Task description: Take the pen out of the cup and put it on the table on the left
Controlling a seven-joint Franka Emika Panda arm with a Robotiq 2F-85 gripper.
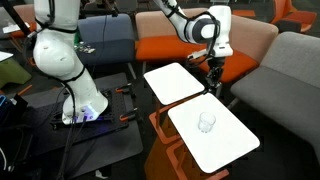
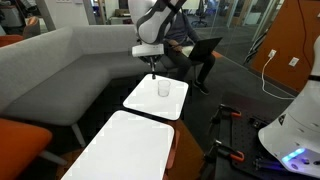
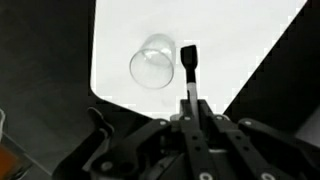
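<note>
Two white tops sit side by side. On the left, the table (image 1: pixel 172 84) shows its whole surface open, with rounded edges all round. To its right, the cup (image 1: pixel 206 122) stands upright mid-top on the other table (image 1: pixel 228 148), well in from every edge. The wrist view has the pen (image 3: pixel 189 68) just right of the cup and outside it. The gripper (image 1: pixel 213 71) hangs above with its jaws clenched on the pen.
</note>
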